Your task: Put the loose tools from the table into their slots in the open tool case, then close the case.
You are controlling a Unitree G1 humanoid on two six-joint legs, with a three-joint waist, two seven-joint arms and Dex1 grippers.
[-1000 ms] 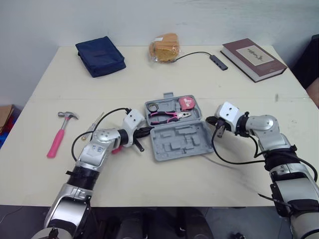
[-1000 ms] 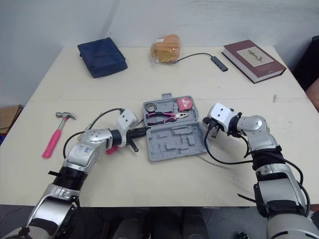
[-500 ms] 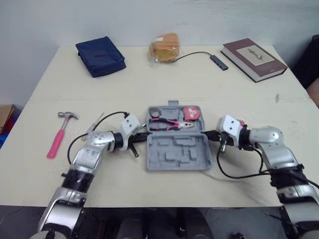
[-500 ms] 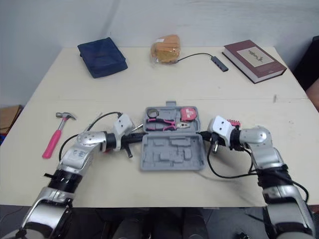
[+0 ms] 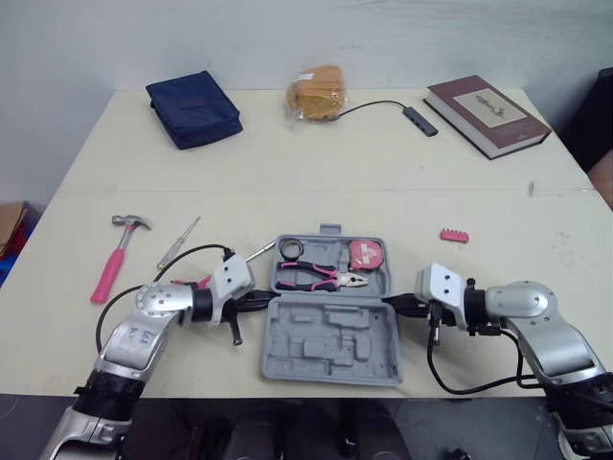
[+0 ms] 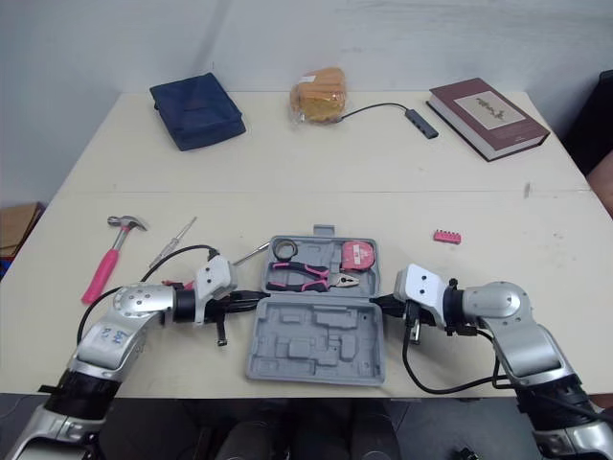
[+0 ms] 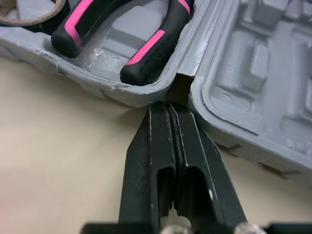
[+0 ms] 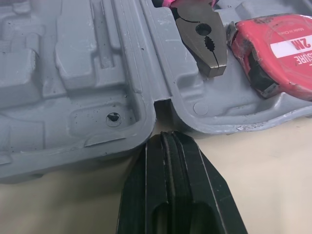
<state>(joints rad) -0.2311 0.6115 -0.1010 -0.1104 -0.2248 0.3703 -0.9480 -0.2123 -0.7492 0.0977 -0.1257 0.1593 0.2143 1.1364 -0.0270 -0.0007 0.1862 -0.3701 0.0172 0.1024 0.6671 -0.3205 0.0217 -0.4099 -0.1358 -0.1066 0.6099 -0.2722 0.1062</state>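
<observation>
While my left gripper (image 5: 259, 299) and right gripper (image 5: 393, 304), fingers pressed together, nose the hinge notches of the open tool case (image 5: 326, 343) at lower centre, I judge I'm squaring it up. Next, the left must spread and fetch the hammer (image 5: 113, 259) mid-left.

Open tool case (image 6: 316, 337) before me, pliers (image 6: 305, 278) and tape measure (image 6: 359, 254) slotted, my left gripper (image 6: 251, 298) and right gripper (image 6: 380, 303) at its 2 sides, hammer (image 6: 107, 257) loose far left.
</observation>
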